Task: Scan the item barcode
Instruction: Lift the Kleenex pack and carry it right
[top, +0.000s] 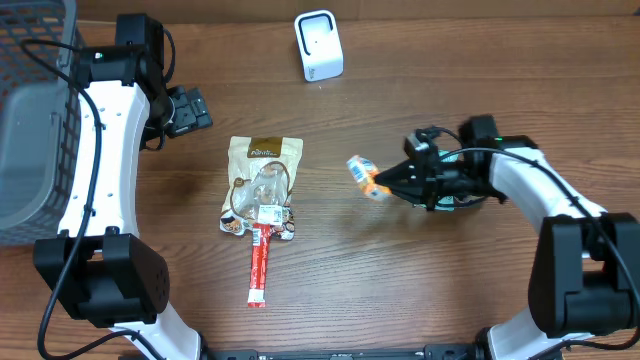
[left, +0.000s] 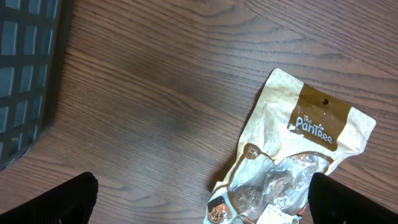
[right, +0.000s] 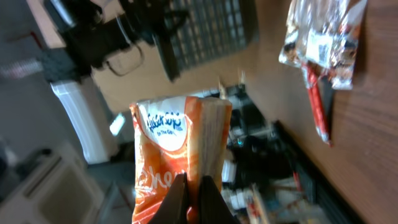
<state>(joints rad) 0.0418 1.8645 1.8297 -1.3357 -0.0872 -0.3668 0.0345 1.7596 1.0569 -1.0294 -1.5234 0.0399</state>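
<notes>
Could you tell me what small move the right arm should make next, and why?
Probably carry the orange packet, pinched in the right gripper, toward the white scanner: it's gripped but sits well short of it.

Wooden table (top: 400, 290). Grey mesh basket (top: 40, 45) at the 9–10 o'clock edge, partly out of frame. Tan snack bag (top: 262, 185) lies flat just off centre toward 9 o'clock, brown label end toward 12 o'clock, clear window below. Red stick pack (top: 260, 262) at the bag's 6 o'clock, top end touching it.
</notes>
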